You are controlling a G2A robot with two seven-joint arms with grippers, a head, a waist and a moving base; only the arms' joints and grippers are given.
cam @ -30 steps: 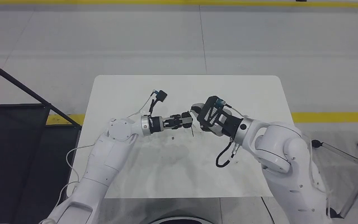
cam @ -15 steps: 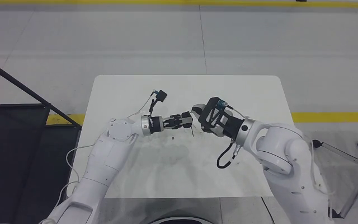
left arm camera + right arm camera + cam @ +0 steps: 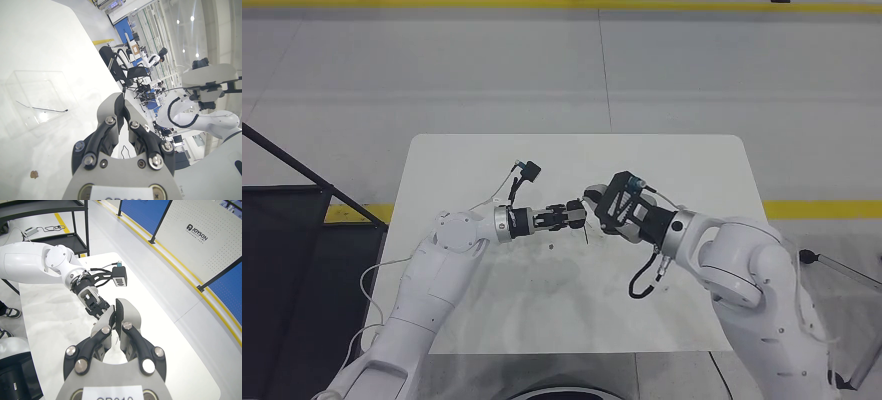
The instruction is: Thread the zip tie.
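Over the middle of the white table (image 3: 662, 160) my two grippers meet tip to tip. The left gripper (image 3: 575, 213) (image 3: 122, 98) is shut on a thin black zip tie (image 3: 124, 90), whose end pokes out past the pads. My right gripper (image 3: 592, 197) (image 3: 115, 308) is shut on the same zip tie (image 3: 118, 339), a short length of which hangs below its fingers. From above, the zip tie (image 3: 583, 232) shows as a thin dark strand dangling just under the two grippers. How the tie runs between the pads is hidden.
A clear plastic box (image 3: 37, 71) sits on the table beyond my left gripper, with another black zip tie (image 3: 47, 109) lying inside. A small brown crumb (image 3: 34, 174) lies on the table. A black rack (image 3: 75, 222) stands past the table's left side.
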